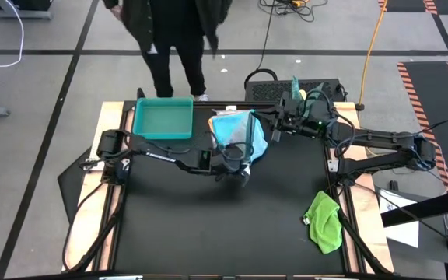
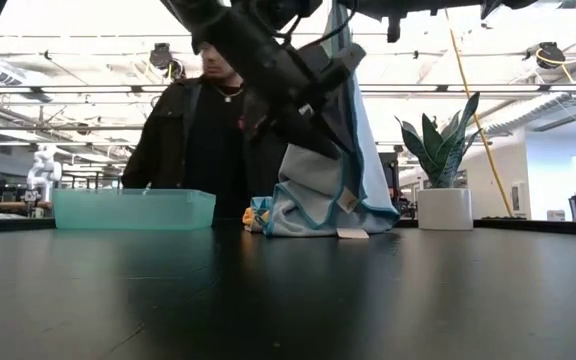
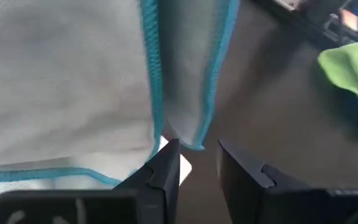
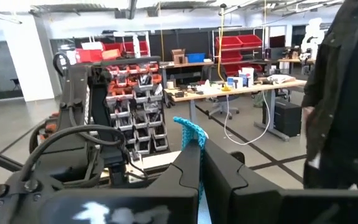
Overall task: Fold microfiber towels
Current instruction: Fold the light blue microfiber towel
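While the right gripper (image 4: 201,163) pinches the top edge of the pale blue towel (image 1: 239,134) and holds it up near the table's far edge, we see the cloth hang down beside the teal tray (image 1: 162,118). Our left gripper (image 3: 197,165) sits just below its lower corner, fingers narrowly parted and gripping nothing. The green towel (image 1: 324,221) lies well apart.

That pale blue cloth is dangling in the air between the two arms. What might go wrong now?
The right gripper pinches only the edge of the pale blue towel, so it could slip free. The left gripper has its fingers apart beside the hanging corner; if it closes off target it may miss the hem. The cloth's bottom sits bunched on the table beside another cloth, which might get dragged along.
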